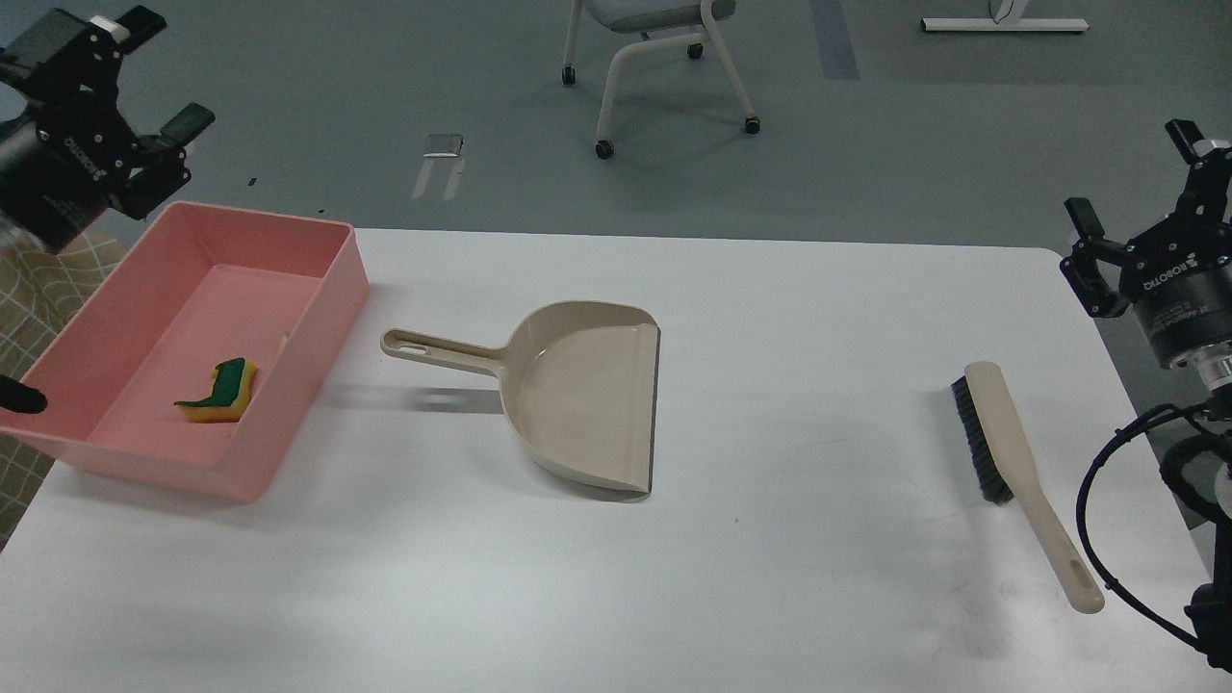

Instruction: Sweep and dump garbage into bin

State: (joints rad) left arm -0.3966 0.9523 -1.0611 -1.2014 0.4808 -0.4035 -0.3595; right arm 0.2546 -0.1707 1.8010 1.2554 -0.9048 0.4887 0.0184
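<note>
Head view showed the yellow-and-green sponge chunk (220, 390) lying inside the shallow pink plastic tub (318, 318); dumping appeared complete. Left gripper (144, 72) and right gripper (1136, 188) were raised, spread apart, holding nothing.

Probably an office or lab: grey floor (318, 87), wheeled chair (654, 67), white table (770, 385).

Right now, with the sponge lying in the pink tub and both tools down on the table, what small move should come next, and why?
Probably just draw both arms back to rest. The sponge chunk and a thin pale scrap lie inside the pink tub; the dustpan looks bare; the brush lies alone. Left gripper and right gripper are open and hold nothing.
</note>
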